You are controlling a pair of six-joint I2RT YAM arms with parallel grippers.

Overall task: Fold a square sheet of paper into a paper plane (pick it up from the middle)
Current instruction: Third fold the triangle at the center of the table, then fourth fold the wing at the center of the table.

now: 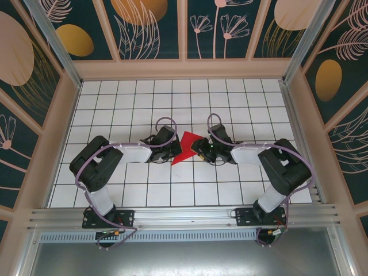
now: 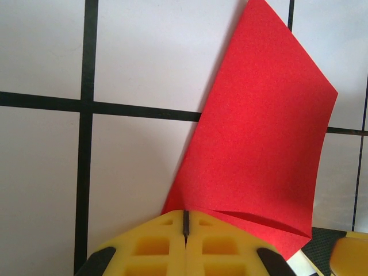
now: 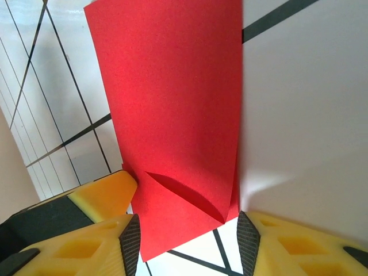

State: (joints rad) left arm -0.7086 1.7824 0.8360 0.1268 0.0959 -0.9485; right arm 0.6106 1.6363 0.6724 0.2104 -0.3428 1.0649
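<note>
The square sheet of paper is bright red and lies folded over on the white grid between the two grippers. My left gripper is shut. In the left wrist view its yellow fingertips meet at the paper's near edge, with no red in the slit between them. A loose upper layer bulges just beyond. My right gripper is open. Its black pads stand on either side of the paper's near corner, where a curved flap lifts. The left gripper's finger touches the paper's left edge.
The table is white with a black grid. Wooden-framed patterned walls close it in on three sides, and an aluminium rail runs along the near edge. The right gripper's finger shows at the left wrist view's lower right.
</note>
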